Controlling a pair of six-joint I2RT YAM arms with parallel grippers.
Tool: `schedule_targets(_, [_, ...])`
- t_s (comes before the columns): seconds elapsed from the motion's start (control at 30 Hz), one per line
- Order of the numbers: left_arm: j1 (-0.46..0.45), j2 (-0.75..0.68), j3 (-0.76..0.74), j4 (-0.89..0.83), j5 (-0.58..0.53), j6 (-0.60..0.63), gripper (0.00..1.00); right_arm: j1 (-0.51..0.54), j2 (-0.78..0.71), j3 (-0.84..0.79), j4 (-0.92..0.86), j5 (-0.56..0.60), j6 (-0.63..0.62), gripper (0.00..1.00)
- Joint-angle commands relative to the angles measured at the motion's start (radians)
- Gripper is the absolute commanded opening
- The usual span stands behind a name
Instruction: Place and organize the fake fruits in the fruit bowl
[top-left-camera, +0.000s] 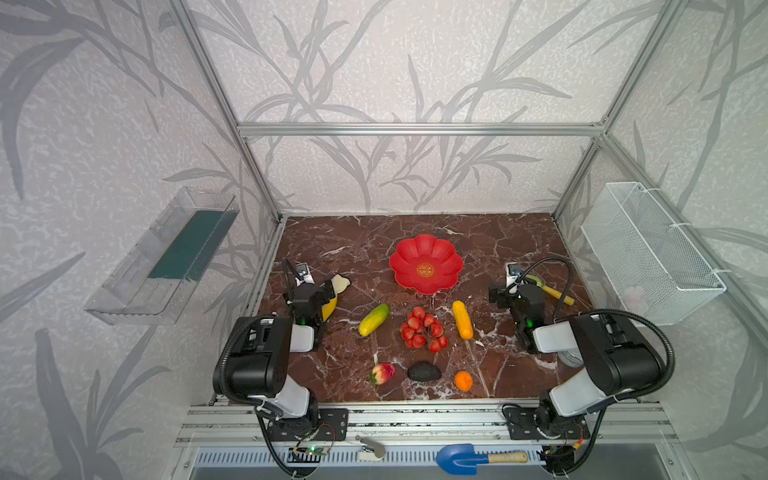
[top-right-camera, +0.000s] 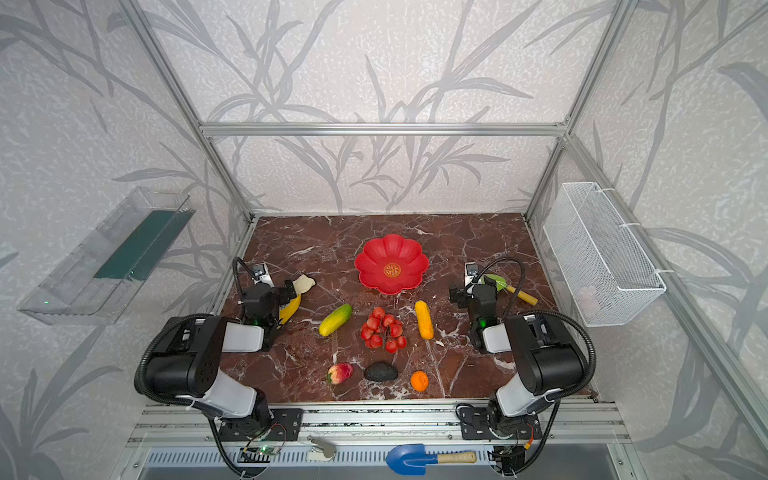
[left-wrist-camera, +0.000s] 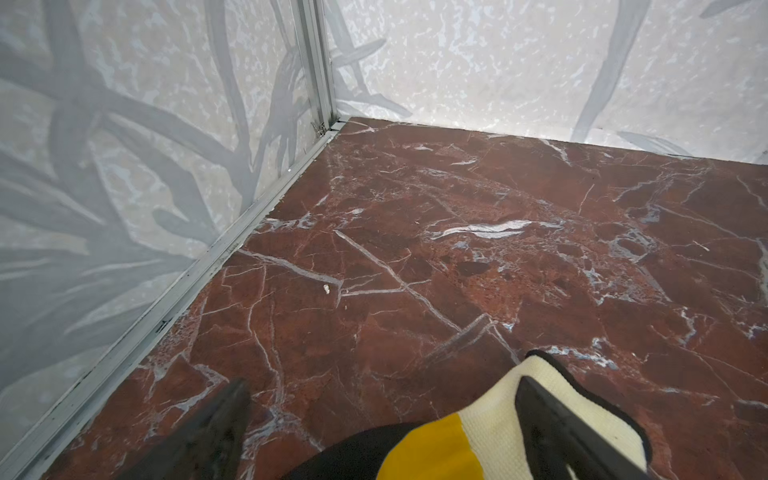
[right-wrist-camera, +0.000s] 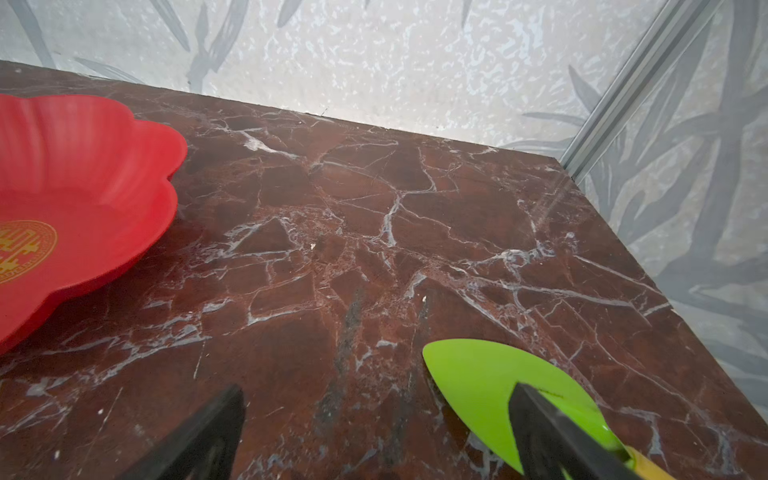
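Six fake fruits (top-left-camera: 417, 324) are lying on the marble table (top-left-camera: 332, 249), all outside the fruit bowl (top-left-camera: 405, 257), which is showing only its gold emblem (top-left-camera: 425, 270). We are counting one each: cob (top-left-camera: 462, 319), cucumber (top-left-camera: 374, 319), tomato bunch (top-left-camera: 430, 336), peach (top-left-camera: 383, 372), avocado (top-left-camera: 424, 371), orange (top-left-camera: 463, 380). The left gripper (left-wrist-camera: 380, 395) and right gripper (right-wrist-camera: 378, 390) are standing wide, gripping nothing, partly hiding one banana toy (top-left-camera: 332, 305) and one green shovel (top-left-camera: 555, 293). The wire basket (top-left-camera: 648, 249) is holding something pale (top-left-camera: 633, 297) that we cannot identify.

Counter (top-left-camera: 332, 249): red-brown marble, white veins. Fruit bowl (top-left-camera: 405, 253): glossy red, gold emblem. Walls (top-left-camera: 374, 62): pale, grey leaf print. Cherry tomatoes (top-left-camera: 423, 329) red; avocado (top-left-camera: 424, 371) near-black; cob (top-left-camera: 462, 319) orange-yellow; cucumber (top-left-camera: 374, 319) green-yellow; peach (top-left-camera: 383, 372) red-yellow.
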Motion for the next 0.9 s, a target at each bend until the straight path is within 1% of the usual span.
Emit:
schedule_targets(0.0, [-0.003, 0.008, 0.012, 0.028, 0.005, 0.016, 0.99, -0.002, 0.007, 0.02, 0.019, 0.013, 0.005, 0.99])
schedule_targets(0.67, [-0.001, 0.006, 0.01, 0.03, 0.011, 0.015, 0.99, -0.003, 0.006, 0.02, 0.016, 0.012, 0.007, 0.99])
schedule_targets(0.7, [-0.002, 0.004, -0.003, 0.05, 0.024, 0.02, 0.97, -0.002, 0.006, 0.014, 0.028, 0.021, 0.007, 0.99])
schedule_targets(0.77, [-0.011, 0.0, -0.065, 0.165, 0.067, 0.046, 0.95, 0.001, 0.007, -0.015, 0.091, 0.062, 0.018, 0.99])
schedule_targets(0.8, [-0.027, -0.005, -0.102, 0.241, 0.047, 0.063, 0.95, 0.0, -0.009, -0.028, 0.1, 0.079, 0.023, 0.99])
schedule_targets(0.87, [-0.069, -0.029, -0.151, 0.333, -0.065, 0.082, 0.95, 0.009, -0.085, -0.02, 0.016, 0.119, 0.025, 0.99])
